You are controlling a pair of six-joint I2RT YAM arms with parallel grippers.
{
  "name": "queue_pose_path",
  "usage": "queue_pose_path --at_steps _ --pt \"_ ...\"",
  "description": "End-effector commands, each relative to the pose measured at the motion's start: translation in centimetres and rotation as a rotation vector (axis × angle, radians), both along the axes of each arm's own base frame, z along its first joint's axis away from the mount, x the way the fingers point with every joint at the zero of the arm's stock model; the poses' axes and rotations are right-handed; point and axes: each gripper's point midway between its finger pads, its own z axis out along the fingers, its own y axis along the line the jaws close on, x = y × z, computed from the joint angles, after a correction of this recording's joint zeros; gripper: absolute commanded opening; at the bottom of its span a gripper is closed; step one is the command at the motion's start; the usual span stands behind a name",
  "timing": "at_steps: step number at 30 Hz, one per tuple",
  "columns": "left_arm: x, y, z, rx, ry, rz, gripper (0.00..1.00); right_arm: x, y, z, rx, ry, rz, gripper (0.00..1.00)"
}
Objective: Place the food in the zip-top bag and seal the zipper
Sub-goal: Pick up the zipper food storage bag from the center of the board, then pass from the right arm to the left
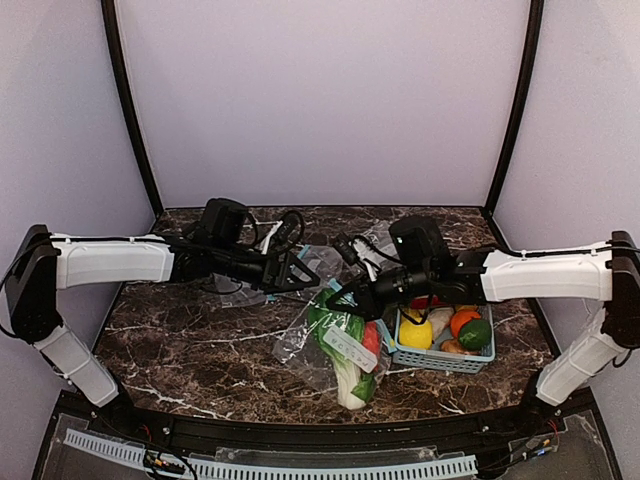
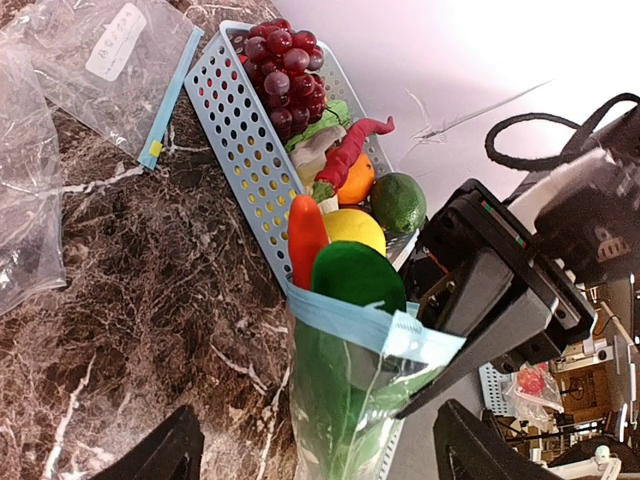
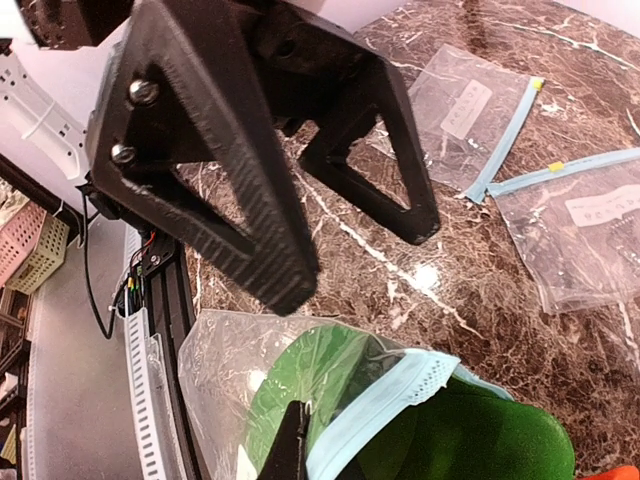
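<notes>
Zip-top bag (image 1: pixel 297 340) against basket (image 1: pixel 441 361), right fingers (image 2: pixel 450 375) pinching zipper (image 2: pixel 350 325), left fingers (image 3: pixel 260 230) spread wide, empty

The left arm (image 1: pixel 110 260) and right arm (image 1: pixel 545 275) reach inward, their wrists close together. The left gripper (image 1: pixel 308 274) has its fingers spread wide. The right gripper (image 1: pixel 338 299) is pinched closed on the zipper (image 2: pixel 345 322).

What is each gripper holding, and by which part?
The right gripper pinches the bag by its zipper; the left gripper, open, holds nothing.

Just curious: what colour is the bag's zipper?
The zipper is light blue; clearest from the left wrist.
</notes>
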Motion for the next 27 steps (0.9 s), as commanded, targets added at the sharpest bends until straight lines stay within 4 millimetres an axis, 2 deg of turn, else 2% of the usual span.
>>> queue_pose_path --at_steps 1,9,13,17,25,27 --pt "-0.5 -0.2 1.5 -0.057 0.016 -0.025 0.77 -1.6 0.9 1.5 0.034 -0.088 0.086 0.00" --pt "-0.6 -0.7 1.8 -0.089 0.027 -0.048 0.71 -2.5 1.5 1.8 0.037 -0.095 0.116 0.00" --pt "-0.9 -1.6 1.6 -0.091 0.043 -0.074 0.63 -2.6 1.7 1.6 0.034 -0.090 0.125 0.00" --pt "-1.5 -2.7 1.6 -0.084 0.038 -0.109 0.61 -2.7 1.7 1.5 0.032 -0.088 0.128 0.00" --pt "-1.7 -3.8 1.4 -0.079 0.037 -0.129 0.46 -2.9 1.6 1.2 0.024 -0.071 0.135 0.00" --pt "-1.8 -4.0 1.4 -0.079 0.037 -0.137 0.39 -2.9 1.6 1.1 0.022 -0.069 0.133 0.00"
